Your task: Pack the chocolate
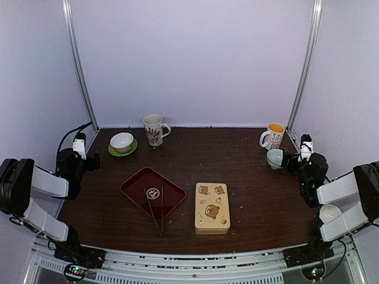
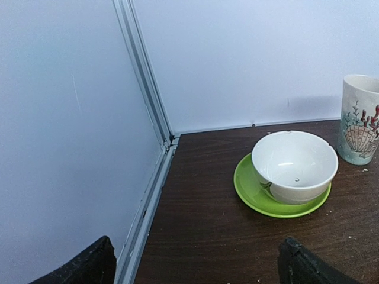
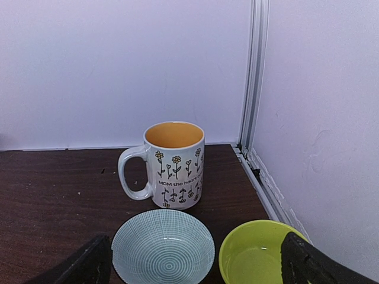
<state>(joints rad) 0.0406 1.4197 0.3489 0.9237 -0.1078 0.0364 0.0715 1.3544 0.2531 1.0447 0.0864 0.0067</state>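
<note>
The left hand (image 2: 195, 266) and right hand (image 3: 198, 266) both gape, released, 1 either side of the closed tan tin (image 1: 212, 207), the right nearer. The tin's long axis runs near-to-far. No chocolate is discernible; a red tray (image 1: 135, 187) lies just left of the tin.

Right gripper (image 3: 195, 263): only the dark fingertips (image 3: 89, 263) show, at btm L and btm R corners, set wide apart, nothing clamped between. On the dark wood table (image 3: 53, 189) stands an upright mug (image 3: 172, 168), orange inside, flower print w/ "MOM" lettering, handle to the L. Nearer the cam sits a blue bowl (image 3: 163, 248) w/ fine ring lines, and just beside it to the R a green bowl (image 3: 254, 257). Metal corner post (image 3: 254, 71) behind, pale walls both sides.
</note>
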